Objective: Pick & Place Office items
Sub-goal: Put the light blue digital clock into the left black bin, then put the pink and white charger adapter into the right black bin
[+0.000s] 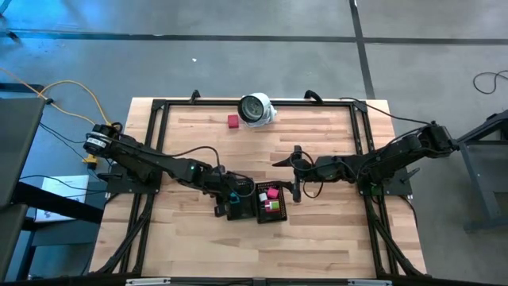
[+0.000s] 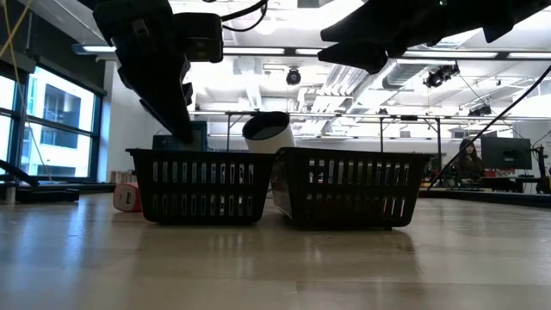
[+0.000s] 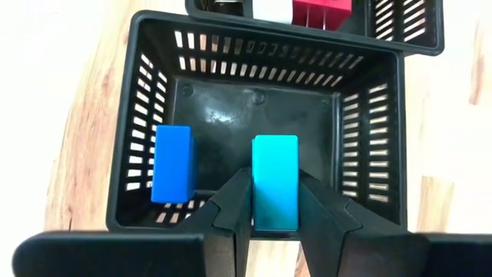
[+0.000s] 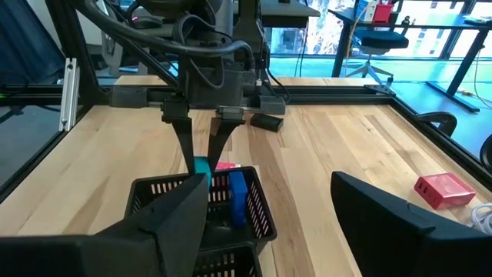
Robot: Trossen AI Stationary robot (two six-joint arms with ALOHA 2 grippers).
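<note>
Step in hand — release: left hand [image 3: 274, 201] over the left tray [image 3: 131, 138], fingers narrow about an upright cyan piece [image 3: 274, 181] at frame bottom centre; part them fully, then lift straight up.
Right hand [image 1: 295, 168] waits wide.
Count — trays two; blue piece [image 3: 171, 163] one; pink piece [image 1: 232, 121] on tabletop [image 1: 317, 238], upper centre, one.

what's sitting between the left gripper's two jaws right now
A turquoise rectangular block, shown in the left wrist view. The left gripper holds it over the black mesh tray, beside a blue rectangular block lying inside.
</note>
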